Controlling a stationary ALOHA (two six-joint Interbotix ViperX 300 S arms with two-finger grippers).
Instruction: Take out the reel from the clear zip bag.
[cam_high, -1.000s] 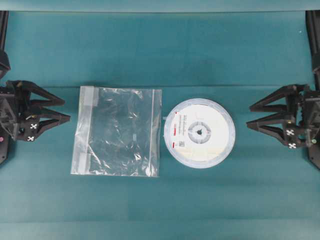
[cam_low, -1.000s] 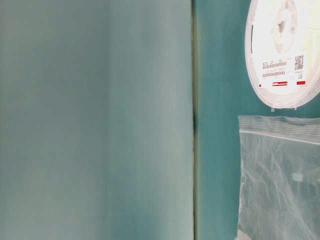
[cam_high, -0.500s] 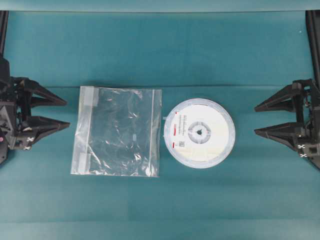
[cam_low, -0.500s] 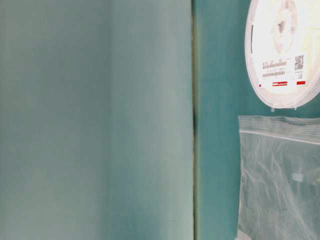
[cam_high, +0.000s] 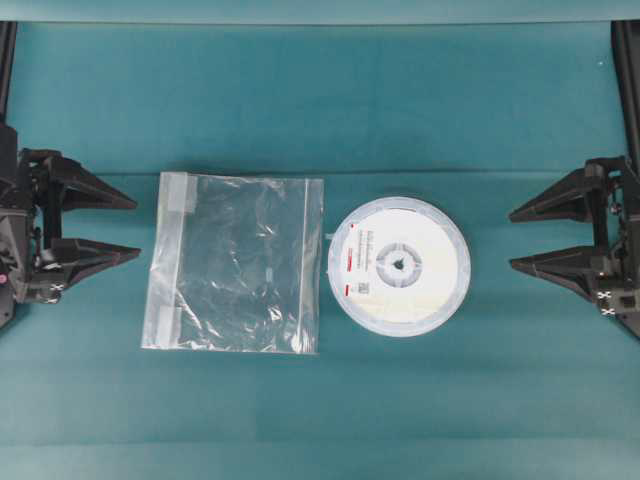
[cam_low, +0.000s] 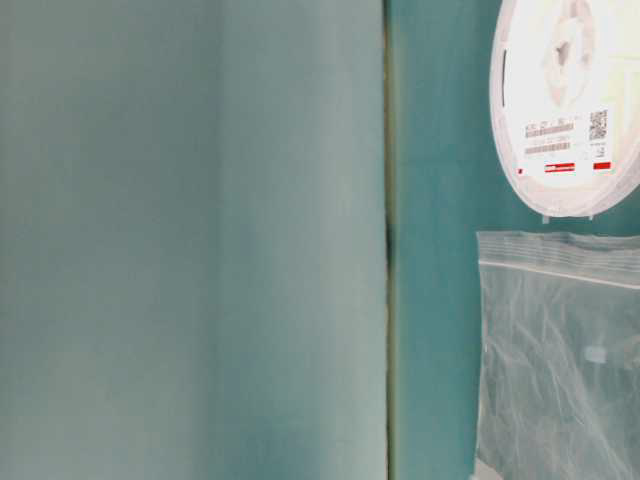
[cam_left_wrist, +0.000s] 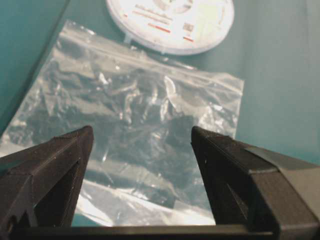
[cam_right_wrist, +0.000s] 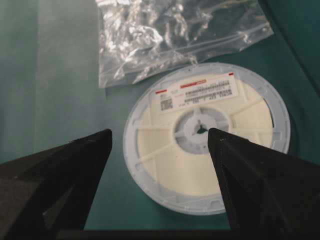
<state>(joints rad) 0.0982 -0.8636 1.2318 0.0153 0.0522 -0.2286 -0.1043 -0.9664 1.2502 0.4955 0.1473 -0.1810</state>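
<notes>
**Clear plastic lies empty: the reel is already out, and both tools have only turned at the wrist**

Clear and crinkled, the zip bag (cam_high: 235, 263) lies flat on the teal tabletop (cam_high: 320, 100) with nothing inside it. The reel (cam_high: 399, 266) rests just beside it at the bag's 3 o'clock, its rim close to the zip edge but apart from it, label and grey hub facing up.

Over the last second neither of them has shifted. Only the tools have changed. The left tool (cam_high: 137, 228), at the bag's 9 o'clock, has rolled so that its two fingers now spread more plainly one above the other in the overhead view. The right tool (cam_high: 511, 239), at the reel's 3 o'clock, has rolled likewise and drawn back slightly toward the edge. Both stand wide open and hold nothing, well apart from the things.

By my reading the task is finished, and the arms are settling into rest.
</notes>
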